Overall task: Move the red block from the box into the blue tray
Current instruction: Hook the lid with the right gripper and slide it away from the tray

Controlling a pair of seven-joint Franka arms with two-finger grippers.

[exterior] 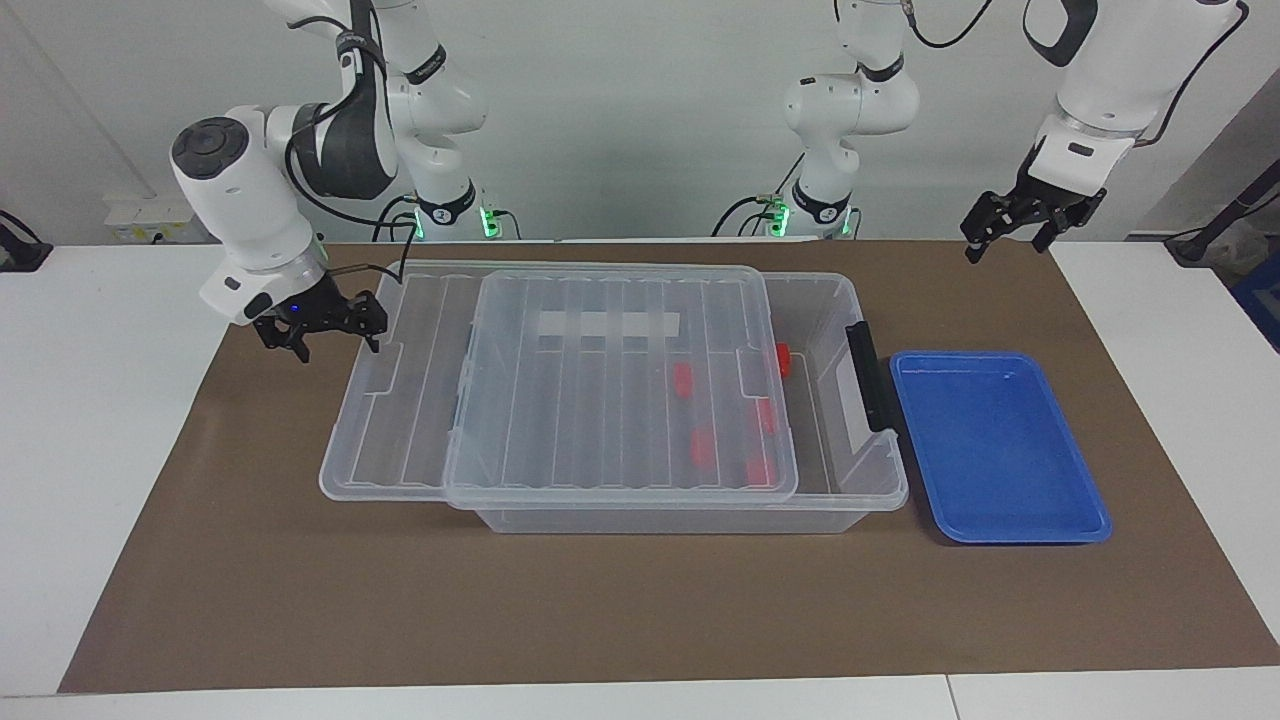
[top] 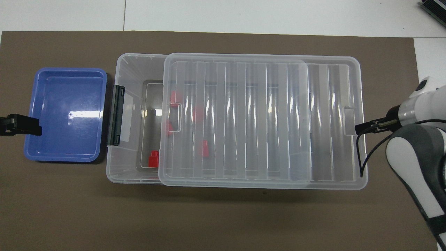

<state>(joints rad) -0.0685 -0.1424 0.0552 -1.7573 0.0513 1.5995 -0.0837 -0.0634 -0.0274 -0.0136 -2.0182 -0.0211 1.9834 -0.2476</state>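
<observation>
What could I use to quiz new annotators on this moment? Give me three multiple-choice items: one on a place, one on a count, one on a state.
1. Where does the blue tray lie?
A. Inside the box
B. Beside the box, at the left arm's end of the table
C. On the lid

2. How many red blocks are in the box?
A. Three
B. Five
C. Eight

3. How does the lid sit?
A. Fully shut
B. Flat on the table, clear of the box
C. Slid partway off toward the right arm's end

Answers: 1 B, its rim lies by the black latch. 2 B, five red shapes show, most through the lid. 3 C, a strip at the latch end is uncovered.
</observation>
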